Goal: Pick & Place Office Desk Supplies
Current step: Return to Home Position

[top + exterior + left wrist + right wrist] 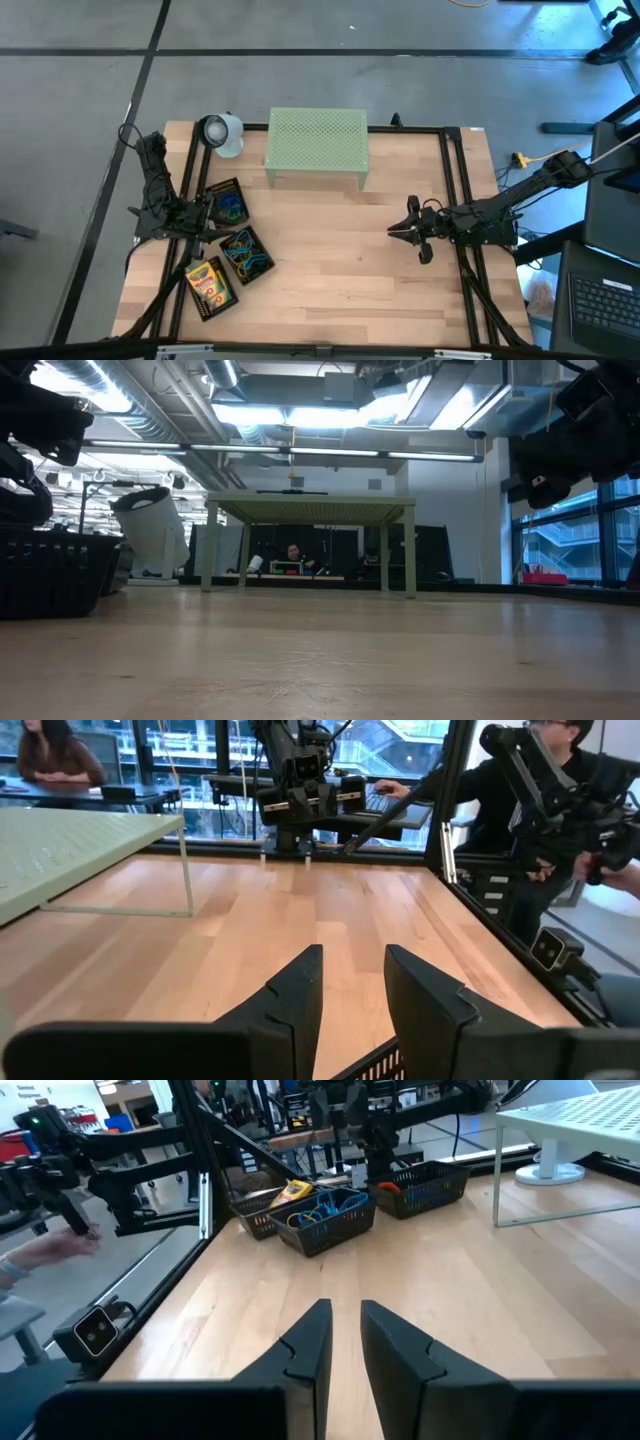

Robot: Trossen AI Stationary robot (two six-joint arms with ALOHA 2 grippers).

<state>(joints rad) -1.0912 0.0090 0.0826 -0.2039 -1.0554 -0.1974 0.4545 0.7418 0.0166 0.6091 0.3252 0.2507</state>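
The high camera is looking straight down on the whole bench (pixel 330 262), the pale-green stand (pixel 317 147) at twelve o'clock. The low camera is sitting at bench-top height, facing that stand level-on. From nine o'clock the left wrist camera is looking past the left gripper (pixel 353 965) toward three; the camera behind the right gripper (pixel 345 1312) is facing back toward nine, both catching the stand.

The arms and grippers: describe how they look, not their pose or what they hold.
Both the left arm and right arm are black, slender, built of jointed links. The left gripper and right gripper each carry two matte black, flat, angular fingers tapering toward the tips. No markings are readable.
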